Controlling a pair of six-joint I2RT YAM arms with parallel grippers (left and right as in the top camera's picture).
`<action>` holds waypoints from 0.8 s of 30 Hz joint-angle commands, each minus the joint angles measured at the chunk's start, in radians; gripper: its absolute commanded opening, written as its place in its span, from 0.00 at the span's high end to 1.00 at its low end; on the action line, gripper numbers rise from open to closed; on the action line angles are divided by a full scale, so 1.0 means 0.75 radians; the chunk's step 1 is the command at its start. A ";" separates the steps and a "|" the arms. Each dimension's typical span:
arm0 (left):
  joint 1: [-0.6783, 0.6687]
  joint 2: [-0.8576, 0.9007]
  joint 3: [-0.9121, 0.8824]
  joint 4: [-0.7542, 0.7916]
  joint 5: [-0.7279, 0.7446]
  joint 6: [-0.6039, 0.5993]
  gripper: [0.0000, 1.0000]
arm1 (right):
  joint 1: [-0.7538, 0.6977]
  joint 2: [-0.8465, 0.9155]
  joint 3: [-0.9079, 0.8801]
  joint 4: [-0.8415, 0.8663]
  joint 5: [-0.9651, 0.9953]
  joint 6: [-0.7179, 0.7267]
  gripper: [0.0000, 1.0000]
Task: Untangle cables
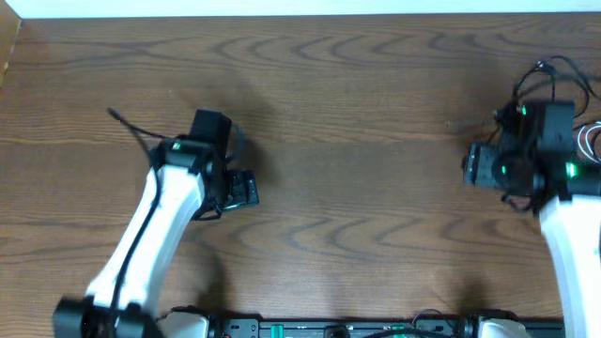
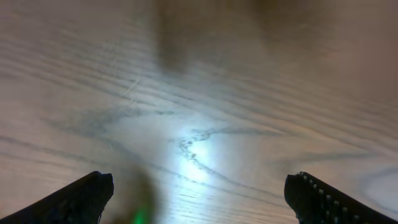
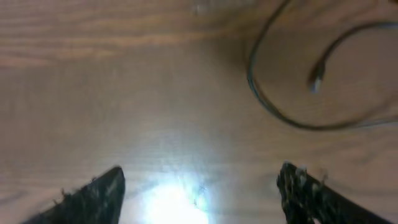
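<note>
A thin black cable (image 1: 554,68) loops at the far right edge of the table, behind my right arm. A white/silvery cable (image 1: 592,141) shows beside it, mostly hidden by the arm. The right wrist view shows a dark cable loop (image 3: 273,106) with a small plug end (image 3: 317,81) on the wood, ahead of the fingers. My right gripper (image 1: 484,167) (image 3: 199,186) is open and empty over bare wood. My left gripper (image 1: 239,188) (image 2: 199,196) is open and empty, far from the cables. The left arm's own thin black cord (image 1: 127,127) runs along it.
The brown wooden table (image 1: 357,113) spans the view, with a pale edge at the back. The arm bases and a black rail (image 1: 329,329) sit along the front edge. A bright light patch (image 3: 174,202) lies between the right fingers.
</note>
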 commanded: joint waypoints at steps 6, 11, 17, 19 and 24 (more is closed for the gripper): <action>0.003 -0.712 -0.247 0.209 -0.051 0.024 0.07 | 0.008 -0.550 -0.261 0.102 0.027 0.016 0.01; 0.003 -0.917 -0.248 0.206 -0.060 0.023 0.07 | 0.007 -0.605 -0.262 0.033 0.027 0.017 0.01; 0.003 -0.904 -0.248 0.192 -0.060 0.023 0.07 | 0.007 -0.605 -0.262 -0.030 0.027 0.017 0.01; 0.003 -0.904 -0.248 0.192 -0.060 0.023 0.07 | 0.007 -0.605 -0.262 -0.052 0.027 0.017 0.01; 0.003 -0.904 -0.248 0.191 -0.060 0.023 0.07 | 0.007 -0.632 -0.262 -0.118 0.059 0.016 0.01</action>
